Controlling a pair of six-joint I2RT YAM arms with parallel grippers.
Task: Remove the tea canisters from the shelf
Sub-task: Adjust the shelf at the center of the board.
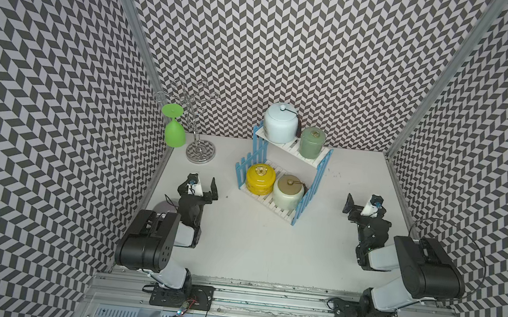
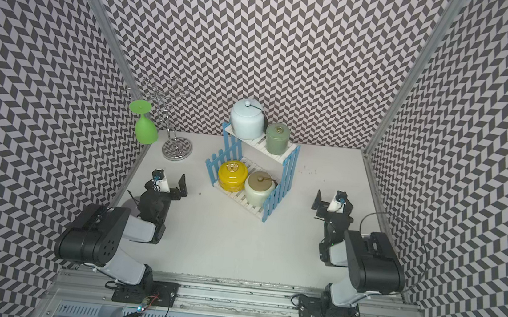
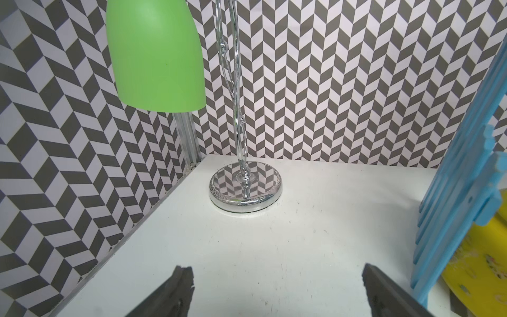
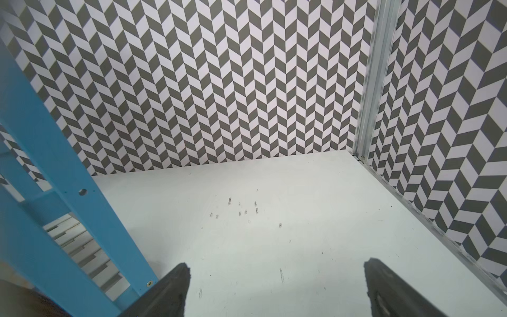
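While the four tea canisters (image 1: 281, 123) sit two per tier on the shelf (image 1: 259, 147) at frame centre, the left fingers (image 1: 213, 188) and right fingers (image 1: 350, 203) stand spread, empty, flanking it.

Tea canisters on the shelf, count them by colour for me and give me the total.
pale blue canister: 1
sage green canister: 1
yellow canister: 1
cream canister with tan lid: 1
Total: 4, all on the shelf, 2 on each tier.
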